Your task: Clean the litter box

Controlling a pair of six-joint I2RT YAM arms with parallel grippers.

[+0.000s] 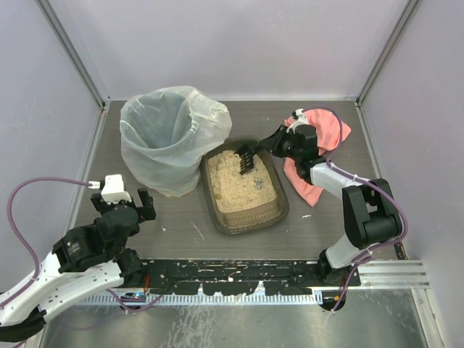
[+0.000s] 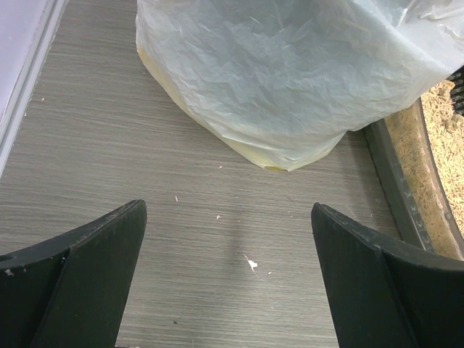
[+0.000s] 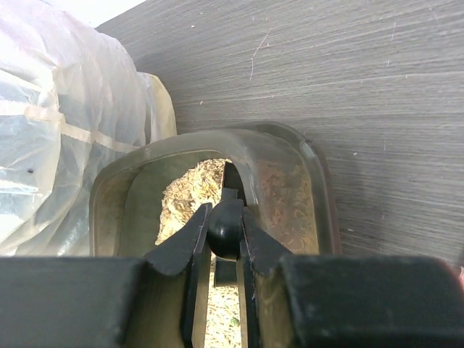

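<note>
Litter box (image 1: 250,226) sits mid-table with sandy litter inside, just right of the bag-lined bin (image 1: 170,138). Right gripper (image 1: 270,145) is at the box's far end, fingers pinched tight on the handle of a black slotted scoop (image 1: 245,158) whose head dips to the litter, and a pink cloth (image 1: 330,130) lies behind that arm. Left gripper (image 2: 228,268) hovers over the table (image 1: 181,217) on the near side of the bin, fingers spread wide, holding nothing.
</note>
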